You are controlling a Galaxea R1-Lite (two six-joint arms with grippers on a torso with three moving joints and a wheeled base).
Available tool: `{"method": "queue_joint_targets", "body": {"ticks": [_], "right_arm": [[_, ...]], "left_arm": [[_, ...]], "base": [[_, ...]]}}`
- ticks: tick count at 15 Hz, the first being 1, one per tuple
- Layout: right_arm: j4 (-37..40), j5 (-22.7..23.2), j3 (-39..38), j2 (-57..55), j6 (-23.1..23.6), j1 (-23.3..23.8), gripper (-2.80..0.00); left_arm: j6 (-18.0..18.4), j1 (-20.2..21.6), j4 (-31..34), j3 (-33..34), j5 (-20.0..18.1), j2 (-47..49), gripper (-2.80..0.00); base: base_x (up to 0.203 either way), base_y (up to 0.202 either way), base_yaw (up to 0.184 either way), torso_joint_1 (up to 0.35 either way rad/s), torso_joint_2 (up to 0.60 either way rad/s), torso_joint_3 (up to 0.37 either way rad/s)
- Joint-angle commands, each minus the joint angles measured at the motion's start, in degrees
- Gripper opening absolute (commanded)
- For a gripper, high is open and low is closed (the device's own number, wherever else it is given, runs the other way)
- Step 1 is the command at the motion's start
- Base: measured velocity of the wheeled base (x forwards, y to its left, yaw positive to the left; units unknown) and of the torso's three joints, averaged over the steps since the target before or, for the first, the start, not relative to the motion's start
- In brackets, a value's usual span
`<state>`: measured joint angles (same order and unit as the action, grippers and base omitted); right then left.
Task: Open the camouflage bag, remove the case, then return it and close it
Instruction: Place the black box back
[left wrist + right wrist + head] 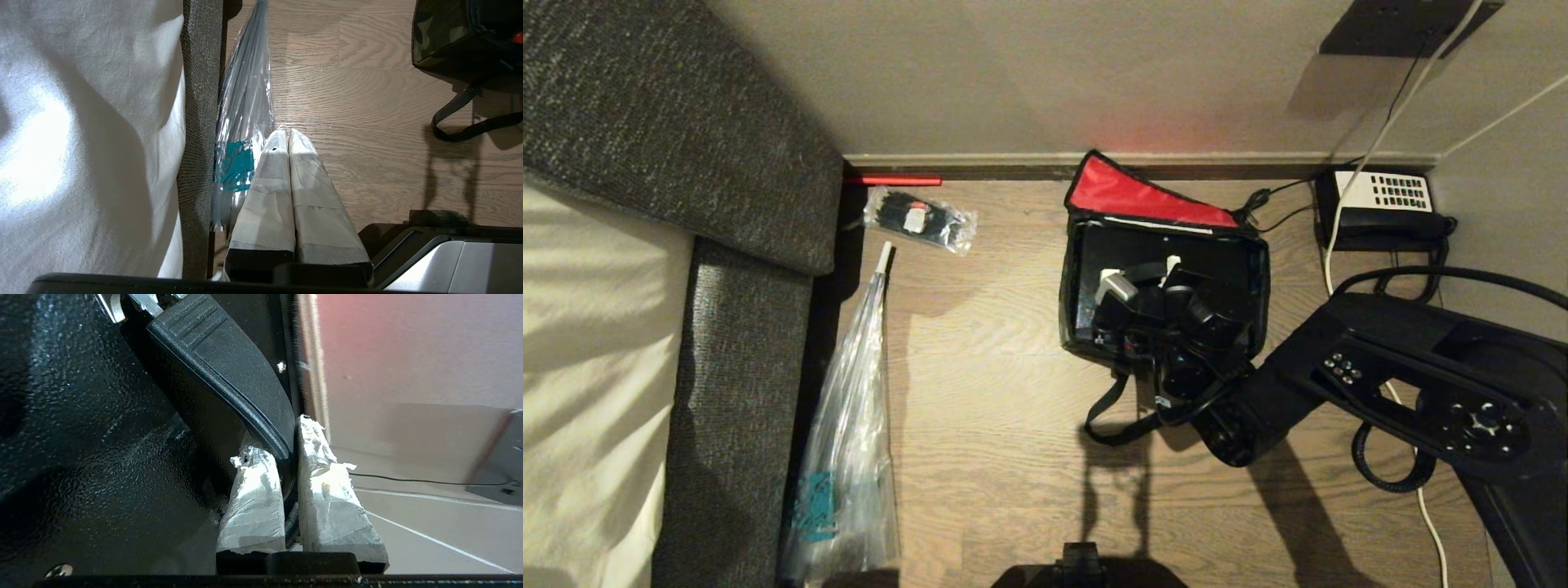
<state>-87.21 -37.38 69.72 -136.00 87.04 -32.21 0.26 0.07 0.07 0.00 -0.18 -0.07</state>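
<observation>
The camouflage bag stands open on the wooden floor by the wall, its red-lined lid tipped back. The glossy black case fills the bag's opening, with a pale clasp showing. My right gripper reaches into the opening from the right. In the right wrist view its taped fingertips are shut on the case's ribbed black handle, beside the case's pebbled black face. My left gripper hangs shut and empty over the floor, well left of the bag.
A black telephone with cables sits right of the bag against the wall. A clear packet of black items and a long clear plastic umbrella lie to the left, beside the grey bed frame. A bag strap loops toward me.
</observation>
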Motion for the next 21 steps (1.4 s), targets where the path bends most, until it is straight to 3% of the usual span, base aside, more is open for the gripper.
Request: {"method": "queue_joint_targets", "body": {"ticks": [1,15,16,17,21], "right_arm": [[-0.45,-0.15,0.24,-1.50,0.50,0.39,-2.80],[-0.45,-0.15,-0.37,-2.25,0.42,0.39,-2.80],[-0.45,-0.07,-0.37,-2.26,0.77,0.38,-2.10],[-0.45,-0.15,-0.46,-2.61,0.53,0.31,0.00],[-0.45,-0.15,-0.82,-2.78,0.42,0.13,0.00]], "left_arm": [[0.00,0.01,0.01,0.09,0.01,0.07,-2.80],[0.00,0.01,0.01,0.09,0.01,0.07,-2.80],[0.00,0.01,0.01,0.10,0.01,0.07,-2.80],[0.00,0.01,0.01,0.09,0.01,0.07,-2.80],[0.00,0.01,0.01,0.09,0.01,0.07,-2.80]], "base": [[0.000,0.000,0.000,0.000,0.00,0.000],[0.000,0.000,0.000,0.000,0.00,0.000],[0.000,0.000,0.000,0.000,0.00,0.000],[0.000,0.000,0.000,0.000,0.00,0.000],[0.000,0.000,0.000,0.000,0.00,0.000]]}}
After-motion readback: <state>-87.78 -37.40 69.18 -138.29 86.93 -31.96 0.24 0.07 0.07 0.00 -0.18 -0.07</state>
